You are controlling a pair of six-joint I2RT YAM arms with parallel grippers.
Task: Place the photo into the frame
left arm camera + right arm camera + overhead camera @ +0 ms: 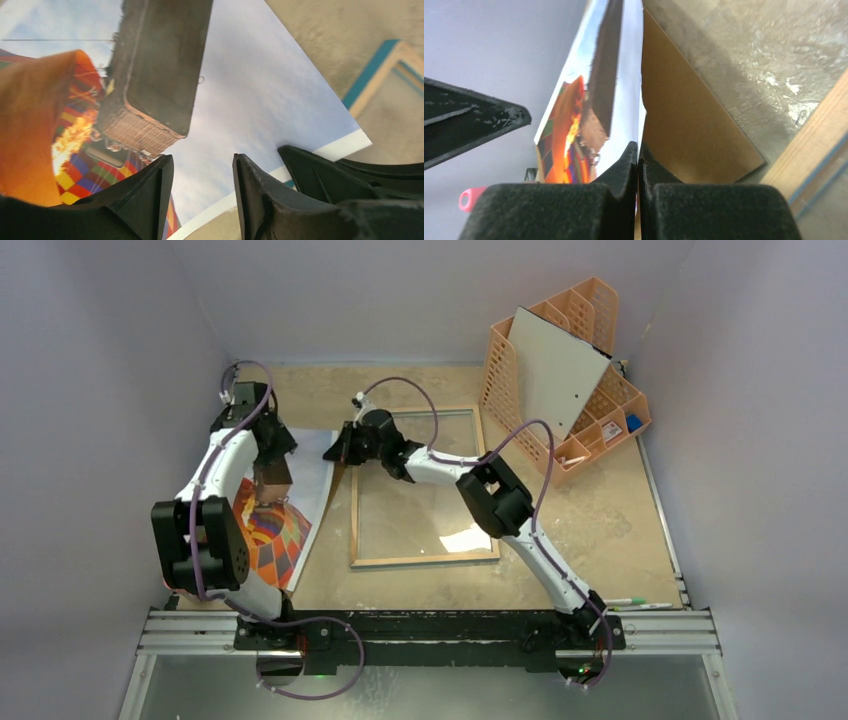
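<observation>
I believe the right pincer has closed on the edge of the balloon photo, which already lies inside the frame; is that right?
Not quite. The right pincer is closed on the edge of the photo, but the photo lies outside the frame, to its left; the top external view shows it.

Pale wooden desk [620,525], frame [420,561] flat at its centre, photo [275,535] at left, orange lattice organiser [597,302] far right, pens [632,602] by the near edge

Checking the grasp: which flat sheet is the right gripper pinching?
The balloon photo; the right gripper is shut on its lifted edge. The brown backing lies flat beneath it, and the white board leans in the orange organiser.
</observation>
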